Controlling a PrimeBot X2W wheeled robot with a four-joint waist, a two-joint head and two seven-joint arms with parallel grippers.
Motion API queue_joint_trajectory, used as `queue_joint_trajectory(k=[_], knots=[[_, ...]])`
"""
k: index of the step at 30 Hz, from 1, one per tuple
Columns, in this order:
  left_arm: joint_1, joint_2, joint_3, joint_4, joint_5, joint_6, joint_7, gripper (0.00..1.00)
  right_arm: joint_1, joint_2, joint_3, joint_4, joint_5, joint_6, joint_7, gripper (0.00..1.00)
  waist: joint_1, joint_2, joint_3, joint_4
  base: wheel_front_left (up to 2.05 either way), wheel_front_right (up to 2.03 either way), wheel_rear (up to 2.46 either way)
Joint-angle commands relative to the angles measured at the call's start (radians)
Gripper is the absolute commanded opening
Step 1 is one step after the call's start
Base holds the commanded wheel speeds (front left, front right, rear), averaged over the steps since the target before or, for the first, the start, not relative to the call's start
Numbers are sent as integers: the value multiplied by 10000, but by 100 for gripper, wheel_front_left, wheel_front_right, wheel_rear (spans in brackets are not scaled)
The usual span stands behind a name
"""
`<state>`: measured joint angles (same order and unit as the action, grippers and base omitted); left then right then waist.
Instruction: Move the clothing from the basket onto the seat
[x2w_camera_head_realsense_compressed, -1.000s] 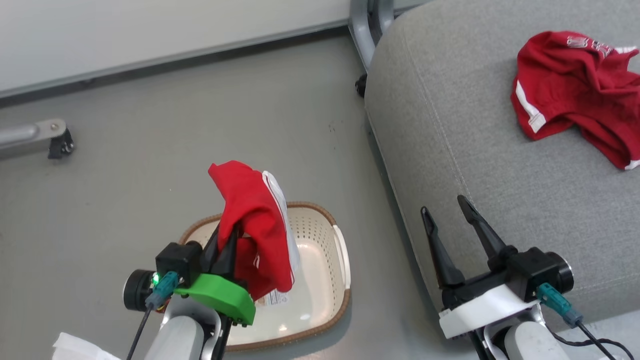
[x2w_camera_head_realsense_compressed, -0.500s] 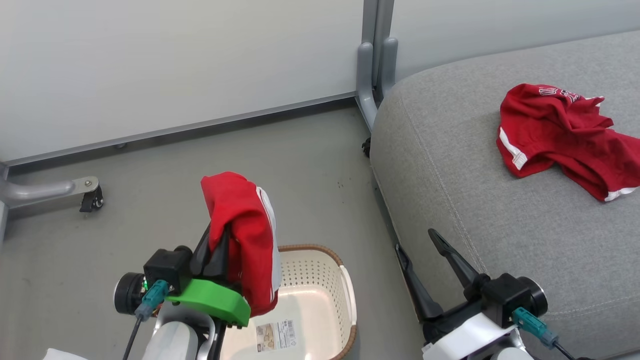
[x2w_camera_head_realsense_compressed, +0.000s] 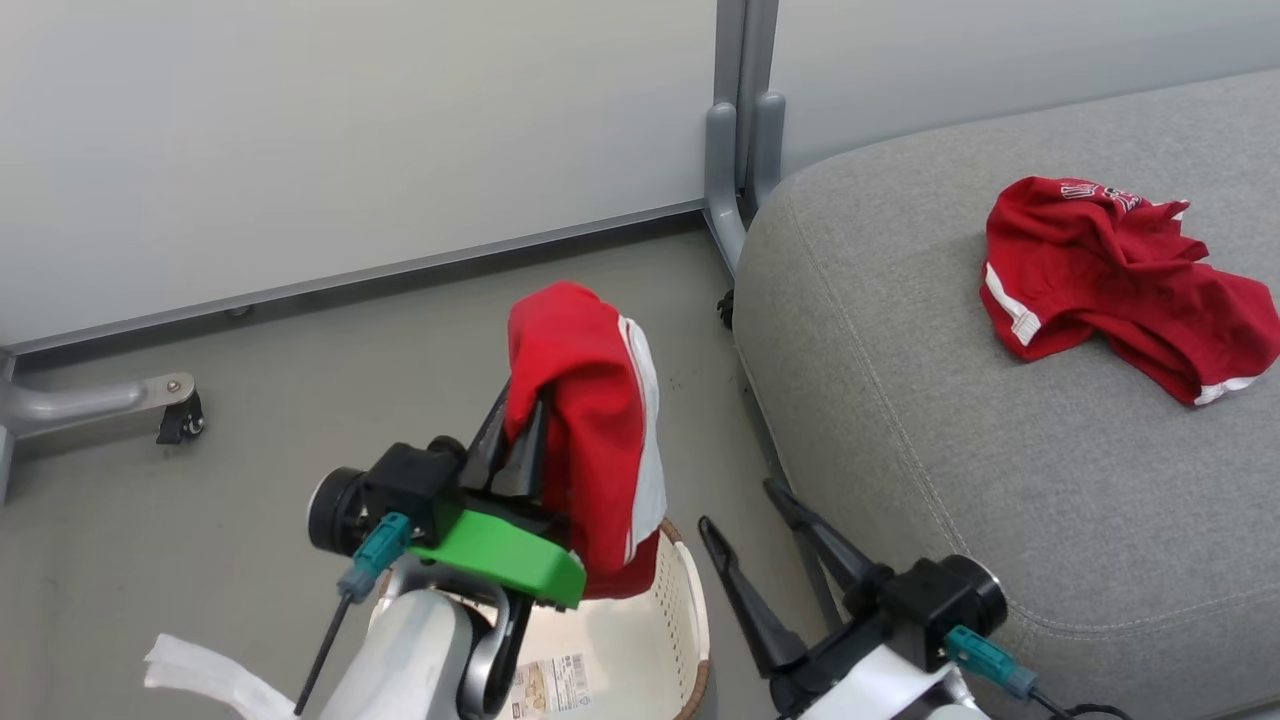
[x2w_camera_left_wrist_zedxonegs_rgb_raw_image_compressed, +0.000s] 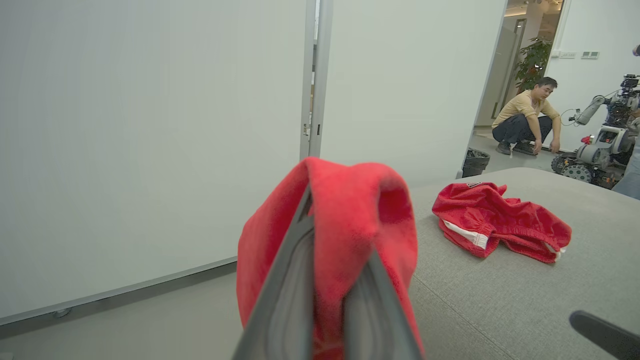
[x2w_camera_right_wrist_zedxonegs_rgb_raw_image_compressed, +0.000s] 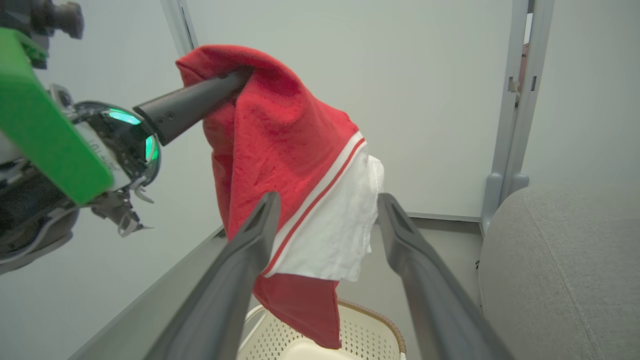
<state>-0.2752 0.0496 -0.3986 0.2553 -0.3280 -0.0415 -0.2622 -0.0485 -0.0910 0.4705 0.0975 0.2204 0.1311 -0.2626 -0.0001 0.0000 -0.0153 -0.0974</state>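
Left gripper: the left gripper (x2w_camera_head_realsense_compressed: 518, 445) is raised above the basket, its two dark fingers pressed together and clamped on a fold of red cloth.
Held garment: the held garment (x2w_camera_head_realsense_compressed: 590, 430) caps the left fingertips like a hood and hangs down on the side of them nearer the seat. It is red with white stripes and a white panel.
Garment hem: the lowest red corner hangs over the basket's opening. Whether it touches the rim cannot be told.
Basket: the basket (x2w_camera_head_realsense_compressed: 692, 600) stands on the floor (x2w_camera_head_realsense_compressed: 350, 350) right under the left gripper, near the seat's front edge. It is cream and perforated with a brown braided rim, and a paper label (x2w_camera_head_realsense_compressed: 548, 682) lies on its bottom.
Right gripper: the right gripper (x2w_camera_head_realsense_compressed: 738, 506) has its fingers spread wide with nothing between them. It sits low between basket and seat, pointing up at the held garment. In its wrist view the white panel shows beyond the gap, apart from the fingers.
Seat: the seat (x2w_camera_head_realsense_compressed: 950, 450) is a grey cushion on the robot's right, apart from the held garment.
Second garment: the second garment (x2w_camera_head_realsense_compressed: 1100, 280) lies crumpled on the seat's far part, well apart from both grippers.
Background: beyond the seat, a person (x2w_camera_left_wrist_zedxonegs_rgb_raw_image_compressed: 525, 117) crouches near another robot (x2w_camera_left_wrist_zedxonegs_rgb_raw_image_compressed: 600, 145).
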Motion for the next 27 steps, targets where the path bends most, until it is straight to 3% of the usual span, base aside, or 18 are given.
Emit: queue_joint_trajectory(k=[1,8,18,23,27], knots=[[-245,20,-214,-88,-139,132,-38,0,-198,38,195,106,80,-7,-32,100,1,0,-41,-45,0,0,0],[-935,24,-1562,-269,-644,794,24,0,-748,314,744,581,175,-7,-32,100,1,0,-81,-135,0,0,0],[-1611,25,-3083,-595,-1227,1368,220,0,-1165,383,-185,748,-75,-7,-32,100,1,0,-9,-55,0,0,0],[-1747,26,-3613,-605,-1491,1475,340,0,-1055,406,-956,844,-256,-7,-32,100,1,0,0,48,0,0,0],[-1808,24,-3948,-577,-1741,1307,463,0,-1049,399,-1096,886,-270,-7,-32,100,1,0,13,93,0,0,0]])
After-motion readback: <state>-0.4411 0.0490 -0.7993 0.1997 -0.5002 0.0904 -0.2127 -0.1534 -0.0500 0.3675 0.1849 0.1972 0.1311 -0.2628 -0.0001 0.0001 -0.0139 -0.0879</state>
